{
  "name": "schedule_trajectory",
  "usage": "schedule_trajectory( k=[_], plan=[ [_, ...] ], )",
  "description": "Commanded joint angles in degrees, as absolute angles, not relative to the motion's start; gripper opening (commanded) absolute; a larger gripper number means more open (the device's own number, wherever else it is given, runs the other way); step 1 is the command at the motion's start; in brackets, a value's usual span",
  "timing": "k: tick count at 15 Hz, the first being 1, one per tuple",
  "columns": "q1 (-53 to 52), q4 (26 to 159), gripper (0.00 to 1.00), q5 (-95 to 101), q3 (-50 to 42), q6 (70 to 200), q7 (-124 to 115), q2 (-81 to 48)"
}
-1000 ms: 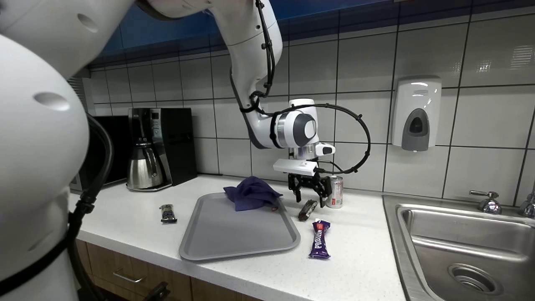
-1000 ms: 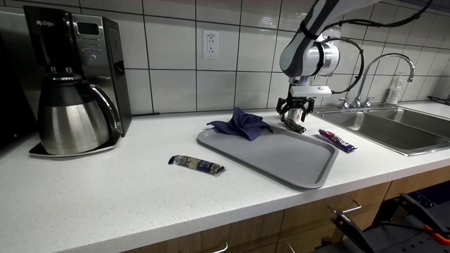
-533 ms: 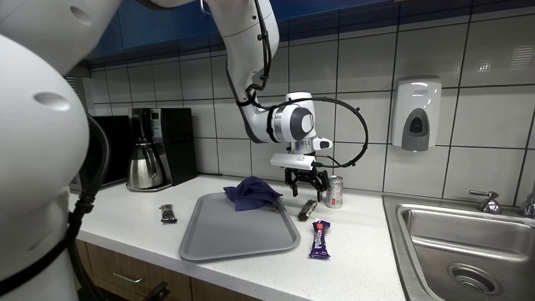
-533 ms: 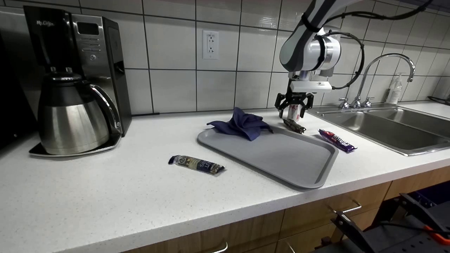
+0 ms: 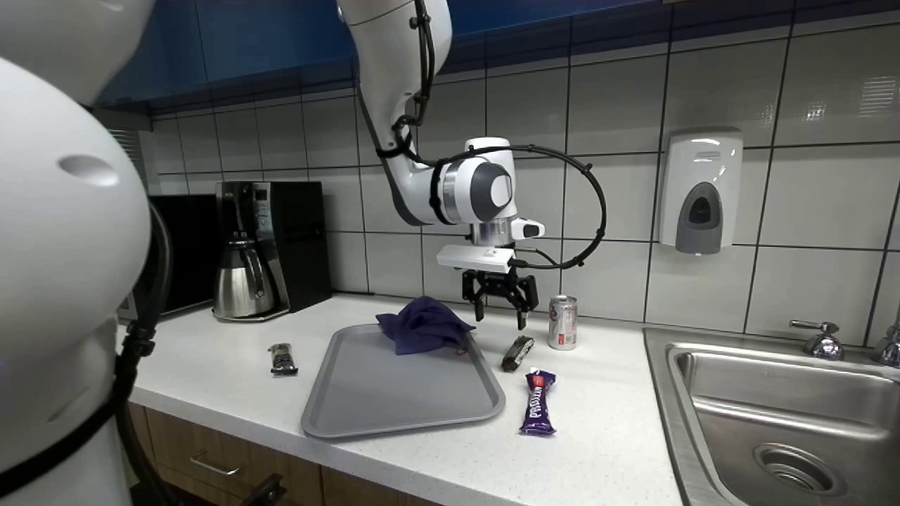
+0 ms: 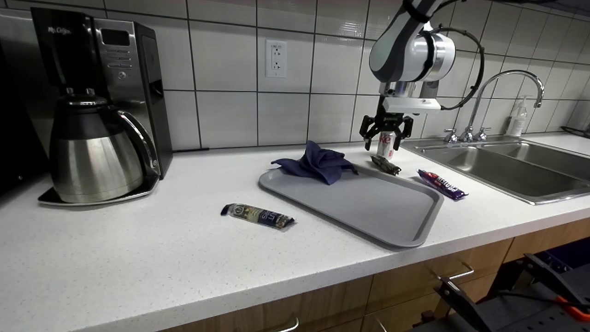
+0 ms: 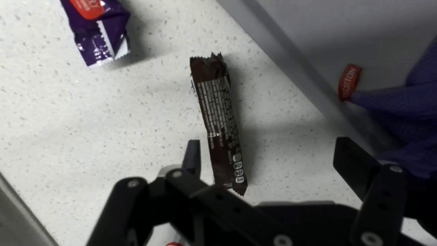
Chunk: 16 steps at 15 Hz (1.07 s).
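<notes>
My gripper (image 5: 500, 320) hangs open above the counter, with nothing between its fingers. Below it lies a brown-wrapped bar (image 7: 220, 126), whose lower end shows near the left finger (image 7: 193, 155) in the wrist view; in an exterior view that bar (image 5: 518, 353) sits clear of the fingertips. A silver can (image 5: 562, 323) stands upright behind it, partly covered by the gripper (image 6: 382, 146) in an exterior view. A purple bar (image 5: 538, 404) rests nearer the front edge. Beside them is a grey tray (image 5: 401, 393), a crumpled dark blue cloth (image 5: 425, 327) lying over its back rim.
Another wrapped bar (image 6: 258, 216) lies on the counter across the tray from the can. A coffee maker with a steel carafe (image 6: 97, 161) stands at one end, a steel sink (image 5: 787, 422) at the other. The tiled wall (image 5: 612, 281) rises close behind the gripper.
My gripper has risen from the brown bar and shifted away from the can, leftward in an exterior view. Its jaws stay open. The bars, can, tray and cloth lie where they were.
</notes>
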<state>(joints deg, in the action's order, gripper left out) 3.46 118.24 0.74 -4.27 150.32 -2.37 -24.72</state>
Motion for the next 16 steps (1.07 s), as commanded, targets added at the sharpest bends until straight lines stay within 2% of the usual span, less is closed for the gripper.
schedule_trajectory(
  k=[1,16],
  plan=[
    [3.51,124.49,1.00,0.15,-3.05,149.47,-0.43,-17.86],
    [-0.91,140.65,1.00,0.55,-0.05,146.35,-2.51,1.18]
  ],
)
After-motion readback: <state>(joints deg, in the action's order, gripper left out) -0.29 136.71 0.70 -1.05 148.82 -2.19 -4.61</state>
